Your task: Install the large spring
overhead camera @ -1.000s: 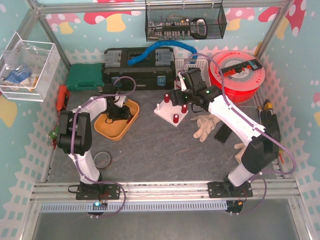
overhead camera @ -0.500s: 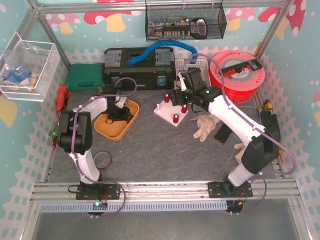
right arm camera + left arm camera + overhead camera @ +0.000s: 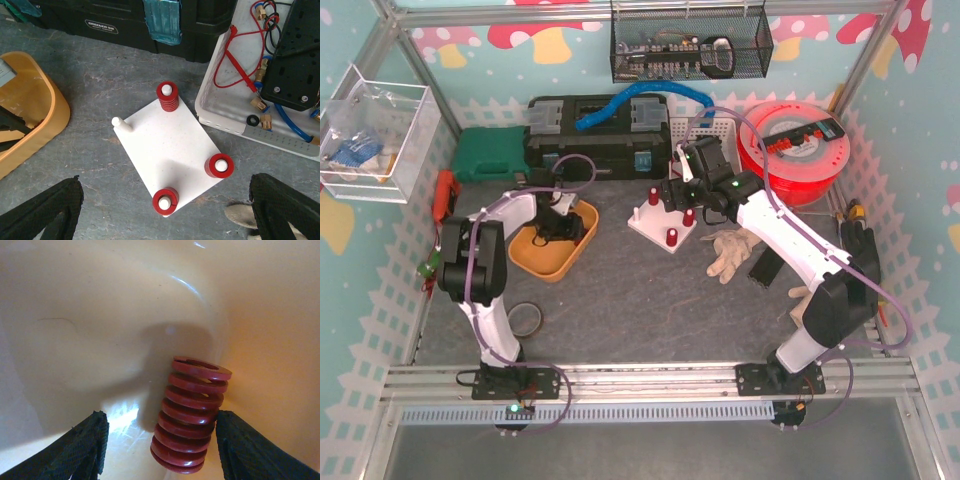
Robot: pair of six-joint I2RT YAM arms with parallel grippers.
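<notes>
Clear room above bare peg (image 3: 121, 123), orange bin wall (image 3: 270, 315) close beside red spring (image 3: 192, 415)

table (image 3: 640, 300): grey mat top, all you need sits on it
left side: orange tray (image 3: 533, 271), tape ring (image 3: 525, 319) nearer the bases
centre: white peg board (image 3: 170, 150), glove (image 3: 732, 250) near it
back: green case (image 3: 487, 155), black toolbox (image 3: 595, 140), red spool (image 3: 798, 150)

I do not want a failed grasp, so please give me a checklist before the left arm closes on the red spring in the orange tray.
1. Red spring between left jaws: ok.
2. Jaws closed on spring: not ok, gap on one side.
3. Spring is the large one: cannot tell.
4. Bare peg on white plate: ok, one free.
5. Right jaws open, above plate: ok.
</notes>
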